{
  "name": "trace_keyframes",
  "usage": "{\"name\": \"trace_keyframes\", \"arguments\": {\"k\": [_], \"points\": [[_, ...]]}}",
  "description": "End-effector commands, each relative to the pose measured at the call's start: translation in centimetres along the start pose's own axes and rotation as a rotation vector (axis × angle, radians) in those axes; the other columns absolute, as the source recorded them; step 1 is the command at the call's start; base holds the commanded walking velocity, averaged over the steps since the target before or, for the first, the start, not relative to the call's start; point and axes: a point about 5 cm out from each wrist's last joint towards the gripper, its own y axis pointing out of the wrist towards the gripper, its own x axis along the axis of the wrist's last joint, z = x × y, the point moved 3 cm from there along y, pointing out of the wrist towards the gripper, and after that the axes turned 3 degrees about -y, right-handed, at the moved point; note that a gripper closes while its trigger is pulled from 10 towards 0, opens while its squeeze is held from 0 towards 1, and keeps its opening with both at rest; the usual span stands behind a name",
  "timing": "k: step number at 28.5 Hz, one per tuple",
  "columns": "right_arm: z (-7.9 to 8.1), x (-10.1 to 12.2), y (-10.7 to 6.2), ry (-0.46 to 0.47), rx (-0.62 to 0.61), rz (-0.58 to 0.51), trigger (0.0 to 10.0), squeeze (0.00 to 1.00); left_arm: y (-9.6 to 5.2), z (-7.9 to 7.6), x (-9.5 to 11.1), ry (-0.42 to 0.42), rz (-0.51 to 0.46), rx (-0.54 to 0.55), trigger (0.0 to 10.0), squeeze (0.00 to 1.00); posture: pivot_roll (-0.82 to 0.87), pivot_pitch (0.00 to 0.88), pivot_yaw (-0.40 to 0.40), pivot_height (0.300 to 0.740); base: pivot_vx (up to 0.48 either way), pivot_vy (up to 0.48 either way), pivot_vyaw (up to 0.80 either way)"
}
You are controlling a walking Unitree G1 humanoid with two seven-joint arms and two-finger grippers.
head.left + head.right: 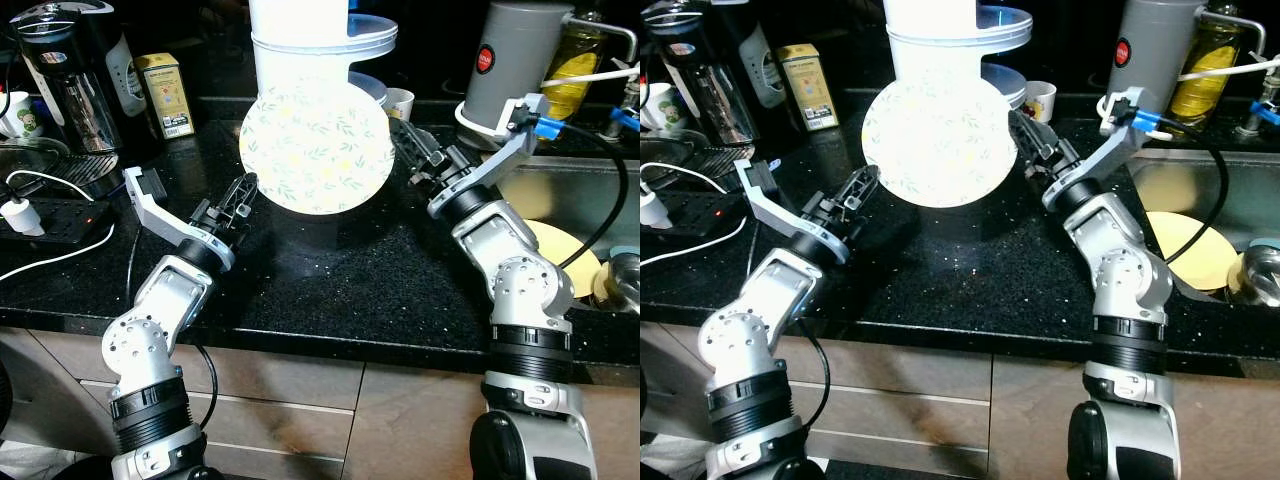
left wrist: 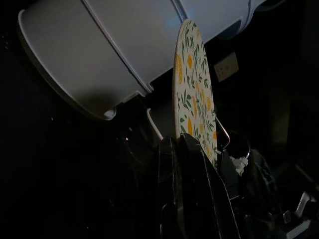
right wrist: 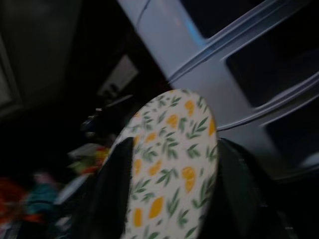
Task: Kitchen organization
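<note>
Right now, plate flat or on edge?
On edge. The plate stands upright above the counter, left gripper shut on its rim, face toward camera.

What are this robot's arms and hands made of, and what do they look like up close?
Each arm is a chain of rounded silver metal segments joined by black ribbed rings. The left gripper and right gripper each have two long black fingers on a pale grey angular bracket. A black cable with a blue plug runs along the right arm.
</note>
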Motion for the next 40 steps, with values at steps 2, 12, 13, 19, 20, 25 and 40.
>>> {"name": "trace_keyframes", "arguments": {"k": [2, 12, 13, 19, 20, 25, 40], "points": [[0.4, -0.1, -0.3, 0.043, 0.044, -0.003, 10.0, 1.00, -0.1, -0.2, 0.3, -0.010, -0.021, -0.011, 0.0, 0.00, 0.02, 0.000, 0.006, 0.740, 0.000, 0.000, 0.00], [1.1, -1.0, -0.5, 0.049, 0.097, 0.065, 10.0, 0.00, -0.1, -0.4, 0.3, -0.023, -0.021, -0.020, 0.0, 0.00, 0.02, 0.000, 0.009, 0.740, 0.000, 0.000, 0.00], [1.1, -1.2, -0.5, 0.051, 0.098, 0.078, 10.0, 0.00, -0.1, -0.4, 0.3, -0.024, -0.020, -0.021, 0.0, 0.00, 0.02, 0.000, 0.009, 0.740, 0.000, 0.000, 0.00], [0.7, -1.5, -0.6, 0.014, 0.064, 0.090, 10.0, 0.00, 0.0, -0.6, 0.0, -0.032, -0.009, -0.031, 0.0, 0.00, 0.02, 0.000, 0.007, 0.740, 0.000, 0.000, 0.00], [0.5, -0.9, -0.5, 0.025, 0.050, 0.052, 10.0, 0.00, 0.0, -0.6, 0.0, -0.033, -0.006, -0.032, 0.0, 0.00, 0.02, 0.000, 0.007, 0.740, 0.000, 0.000, 0.00], [-0.2, 1.0, -0.5, 0.097, 0.021, -0.074, 10.0, 0.00, 0.0, -0.6, -0.2, -0.036, 0.002, -0.030, 0.0, 0.00, 0.02, 0.000, 0.010, 0.740, 0.000, 0.000, 0.00], [1.3, -2.6, -0.6, 0.052, 0.092, 0.148, 10.0, 0.00, 0.0, -0.7, -0.3, -0.039, 0.005, -0.037, 0.0, 0.00, 0.02, 0.000, 0.008, 0.740, 0.000, 0.000, 0.00]]}}
